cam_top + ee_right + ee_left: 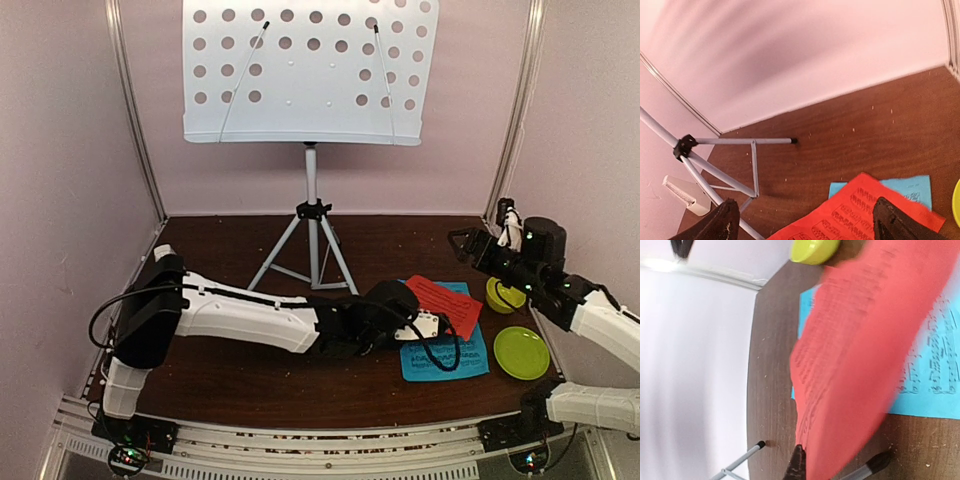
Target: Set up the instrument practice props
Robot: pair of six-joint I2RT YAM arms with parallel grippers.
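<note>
The left gripper (436,323) is closed on the near edge of the red page (447,303). In the left wrist view one dark fingertip (796,466) shows against the sheet, and the other is hidden behind it. The red page slants up off the blue page (445,355), which lies flat on the table (250,370) beneath it.

The right gripper (462,245) hangs above the table's right side with its jaws spread wide and nothing between them. The lime-green bowl (505,295) is just beside the pages' right edge and the lime-green plate (521,352) sits near the front right corner, both under the right arm.

The left arm lies low across the table's middle, in front of the silver tripod (312,240). The tripod stands at the back centre and carries the white perforated desk (310,70), which has no sheet on it.

A pale-grey metronome (684,192) shows beyond the tripod legs, toward the left wall. Bare tabletop lies between the tripod and the pages, with walls on three sides.
</note>
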